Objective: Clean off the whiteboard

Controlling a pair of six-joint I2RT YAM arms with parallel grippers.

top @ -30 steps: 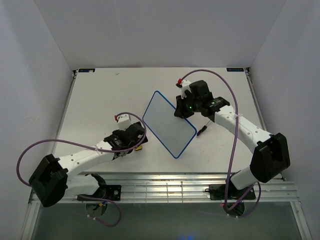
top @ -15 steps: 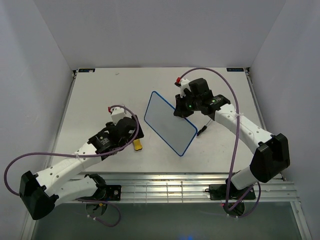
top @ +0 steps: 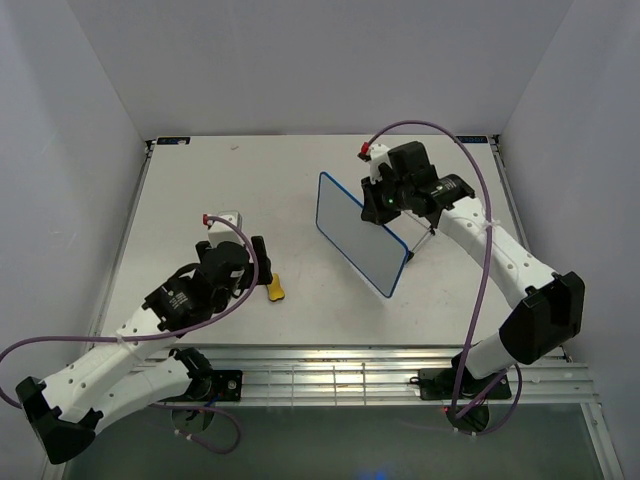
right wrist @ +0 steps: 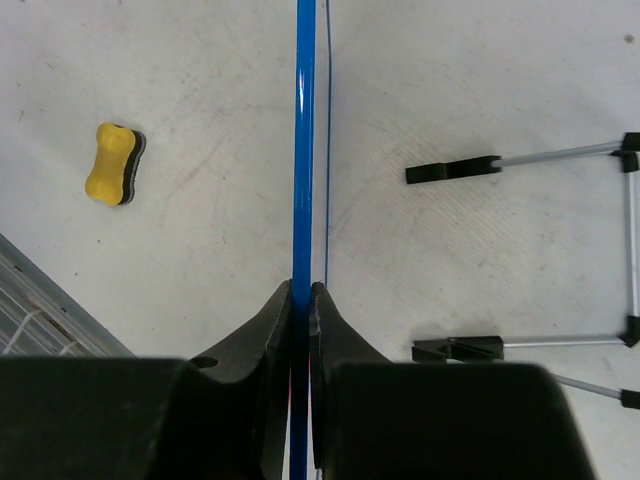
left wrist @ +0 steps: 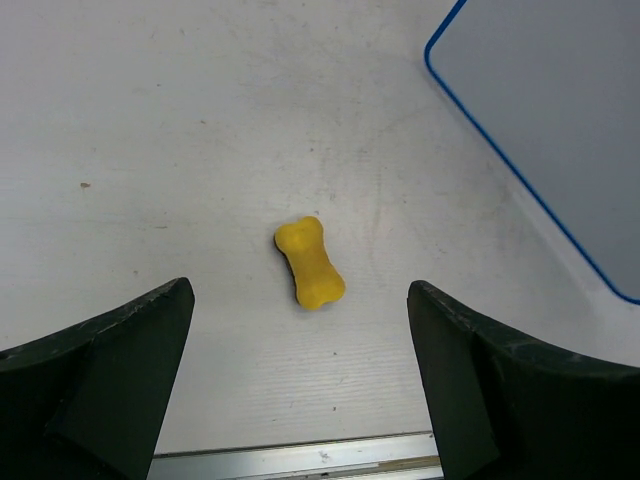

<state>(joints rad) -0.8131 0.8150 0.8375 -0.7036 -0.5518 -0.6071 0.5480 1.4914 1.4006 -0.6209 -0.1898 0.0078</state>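
Currently gripped: the whiteboard, pinched by the right tool at the far-right part of its frame.
Right arm: the right tool is clenched on the thin blue frame. In the right wrist view the frame runs edge-on straight between the two black fingers, which press it from both sides.
Board pose: the whiteboard stands on edge and tilted, right of the middle of the worktop, its long side running from far-left to near-right. Whether its lower edge touches the worktop cannot be told.
Board face: a plain pale surface turned toward the left arm, with one rounded blue corner showing in the left wrist view.
Left arm: the left tool is released, jaws spread wide and grasping nothing. It hangs over the near-left part of the worktop.
Loose item: the eraser, small, yellow and peanut-shaped, lies flat on the worktop. The left wrist view shows it between the left tool's fingers and apart from both. It sits left of the whiteboard, not touching it.
Right of board: a wire stand, silver rods with black feet, lies on the worktop. Whether it joins the whiteboard cannot be told.
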